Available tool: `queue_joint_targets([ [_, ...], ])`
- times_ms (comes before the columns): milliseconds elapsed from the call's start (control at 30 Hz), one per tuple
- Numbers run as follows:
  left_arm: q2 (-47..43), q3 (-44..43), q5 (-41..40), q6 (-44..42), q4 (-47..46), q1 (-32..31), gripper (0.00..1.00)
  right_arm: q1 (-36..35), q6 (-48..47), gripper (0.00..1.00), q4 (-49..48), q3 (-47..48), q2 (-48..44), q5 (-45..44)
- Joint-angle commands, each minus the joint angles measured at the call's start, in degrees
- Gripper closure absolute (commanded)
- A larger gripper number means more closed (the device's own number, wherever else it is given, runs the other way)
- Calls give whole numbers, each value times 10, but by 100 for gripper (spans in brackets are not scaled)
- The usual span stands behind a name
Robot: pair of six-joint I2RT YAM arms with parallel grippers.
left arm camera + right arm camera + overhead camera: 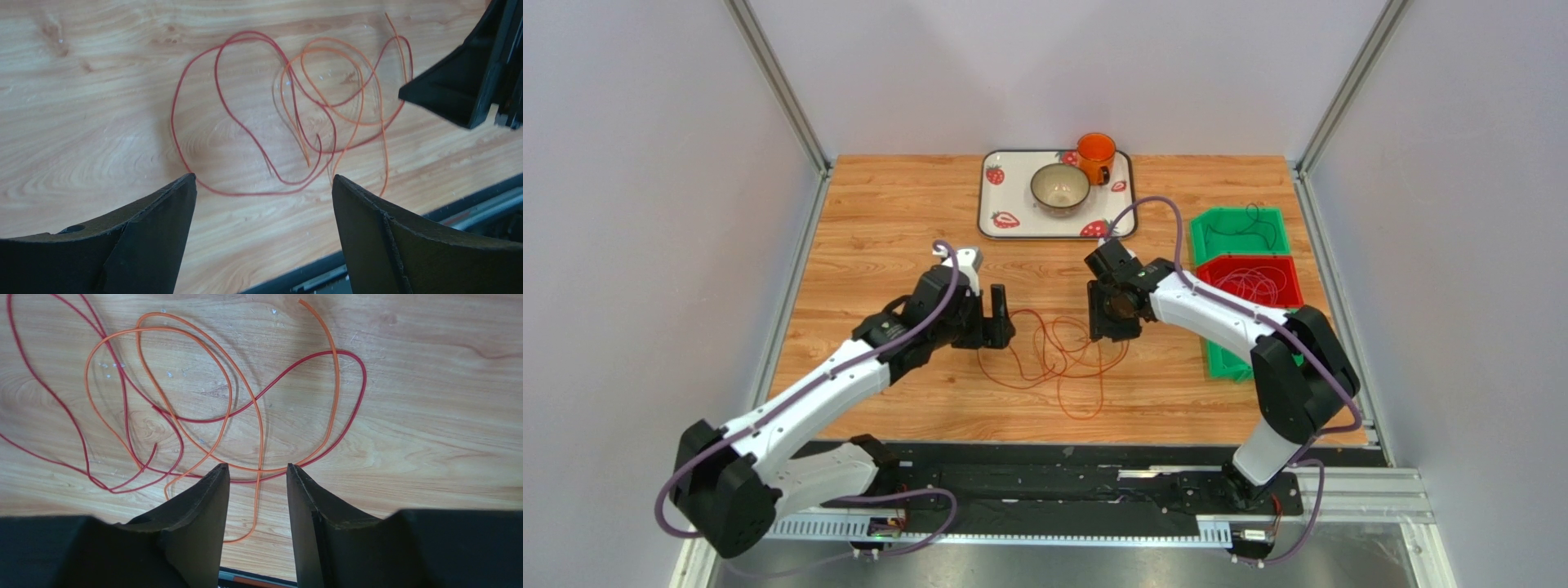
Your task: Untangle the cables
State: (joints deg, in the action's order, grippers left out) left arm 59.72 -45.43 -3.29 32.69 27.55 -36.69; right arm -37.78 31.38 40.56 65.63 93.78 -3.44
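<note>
The cables lie in a loose tangle (1058, 349) on the wooden table between my two grippers. A red cable (248, 33) and an orange cable (331, 41) loop over each other. My left gripper (263, 180) hovers at the tangle's left edge, wide open, with part of the red cable lying on the table between its fingertips. My right gripper (256, 470) is at the tangle's right side, partly open. An orange strand (337, 367) runs down between its fingertips, lying on the table ungripped. The red cable (364, 376) curves just beyond them. The right gripper's finger (466, 86) also shows in the left wrist view.
A strawberry-print tray (1004, 208) at the back holds a bowl (1060, 188) and an orange mug (1095, 156). Green bins (1234, 227) and a red bin (1254, 279) with more thin wires stand at the right edge. A black rail (1075, 484) runs along the near edge.
</note>
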Motion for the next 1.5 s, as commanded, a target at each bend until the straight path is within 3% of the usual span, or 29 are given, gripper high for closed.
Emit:
queue_joint_targets([
  [0,54,18,-28,-2,-138,-1,11,-18,64,53,-23,23,25,-24],
  [167,89,102,-41,11,-263,-1,12,-40,72,48,-12,45,61,-40],
  [333,68,142,-31,11,-313,-2,14,-51,74,47,-11,58,90,-46],
  [867,55,154,-25,13,-327,-2,14,-68,60,47,34,68,105,-115],
  [1467,60,151,-27,15,-324,-1,16,-78,47,48,14,64,144,-101],
])
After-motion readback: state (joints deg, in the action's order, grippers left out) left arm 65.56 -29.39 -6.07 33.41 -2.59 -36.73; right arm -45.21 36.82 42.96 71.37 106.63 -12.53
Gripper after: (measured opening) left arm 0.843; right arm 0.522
